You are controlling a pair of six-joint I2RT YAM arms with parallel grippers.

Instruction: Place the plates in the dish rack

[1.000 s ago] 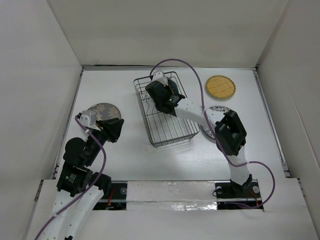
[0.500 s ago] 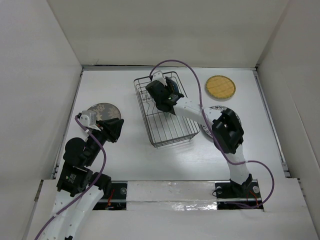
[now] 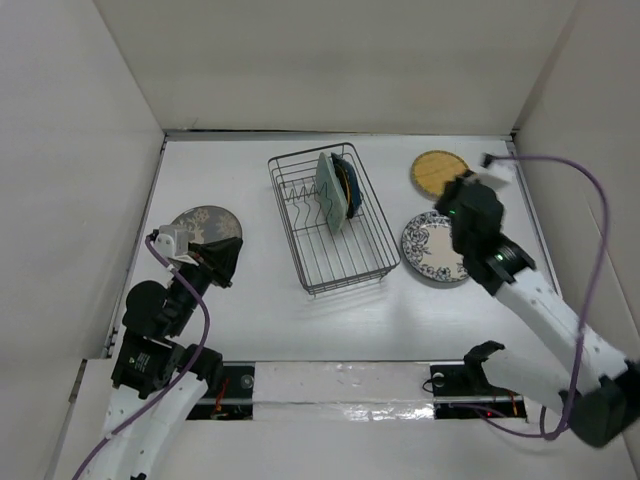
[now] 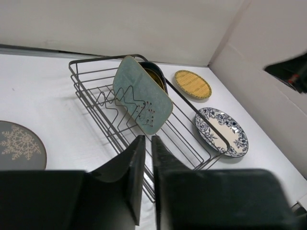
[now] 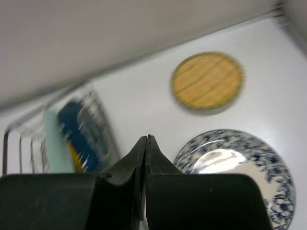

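The left gripper [image 4: 147,143] is hovering to the near left of the dish rack [image 3: 345,255], its fingers slightly apart with a thin slit between them, gripping nothing. The right gripper [image 5: 146,140] is hanging over the table's right side, its fingers pressed together and empty. A pale green rectangular plate [image 3: 327,190] is standing on edge at the rack's far end, with a dark blue plate [image 3: 348,182] just to its right. The grey floral plate [image 3: 203,221], yellow round plate [image 3: 437,172] and patterned round plate [image 3: 432,247] are lying flat on the table [image 3: 250,300].
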